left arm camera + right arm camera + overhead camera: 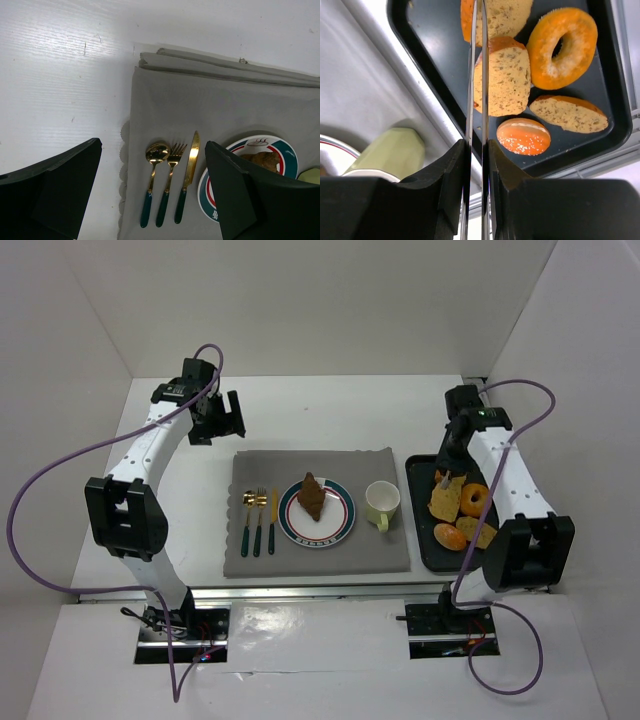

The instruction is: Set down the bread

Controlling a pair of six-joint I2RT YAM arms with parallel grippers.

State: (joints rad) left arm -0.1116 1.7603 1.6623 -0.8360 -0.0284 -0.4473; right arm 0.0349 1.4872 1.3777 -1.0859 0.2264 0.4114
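Bread slice lies in black tray, just below R gripper. Fingers pinched on thin metal tongs. R arm bent over tray. L gripper spread, above mat edge.

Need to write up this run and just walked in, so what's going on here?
The right gripper is shut on thin metal tongs, which reach over the black tray of bread slices, a bun and a doughnut. One brown piece of bread already lies on the plate on the grey placemat. The left gripper is open and empty, hovering beyond the placemat's far left corner.
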